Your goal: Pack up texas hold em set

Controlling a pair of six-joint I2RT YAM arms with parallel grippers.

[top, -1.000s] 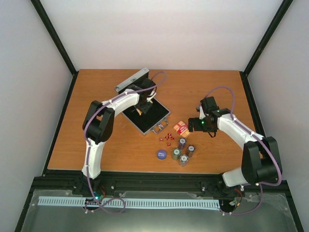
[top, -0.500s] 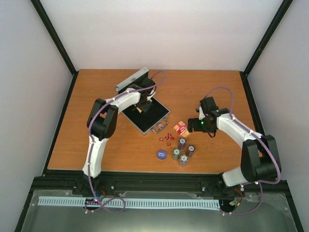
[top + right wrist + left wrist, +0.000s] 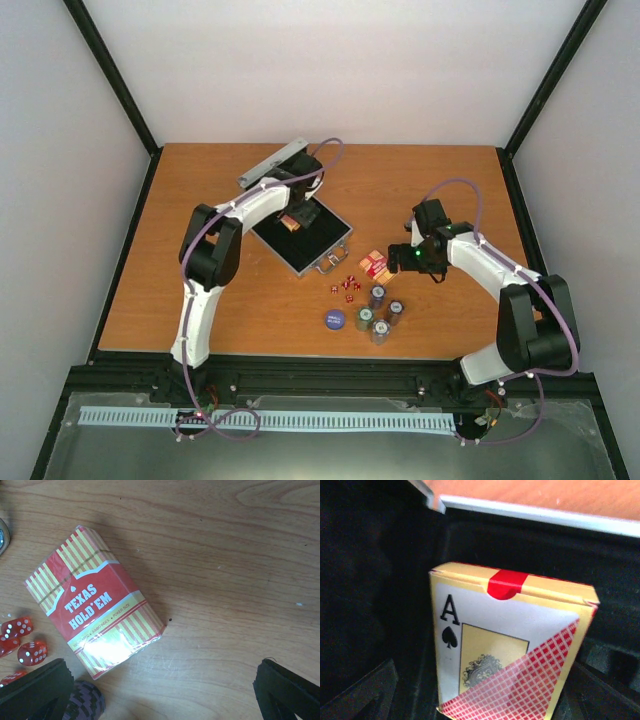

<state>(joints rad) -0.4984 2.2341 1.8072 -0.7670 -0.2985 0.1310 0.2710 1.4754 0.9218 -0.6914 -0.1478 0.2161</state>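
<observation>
Left wrist view: my left tool [image 3: 485, 690] stands open astride the card deck [image 3: 510, 645] and grips nothing. The deck rests in the black lining of the case [image 3: 535, 512], left of the middle of the desk [image 3: 200, 300]. If a finger brushes the deck when I lift, it may tip out of place. My right tool [image 3: 160, 690], fully open and empty, hovers over the second deck [image 3: 95, 615]. Closing askew could knock the dice [image 3: 30, 652] just beside it.
</observation>
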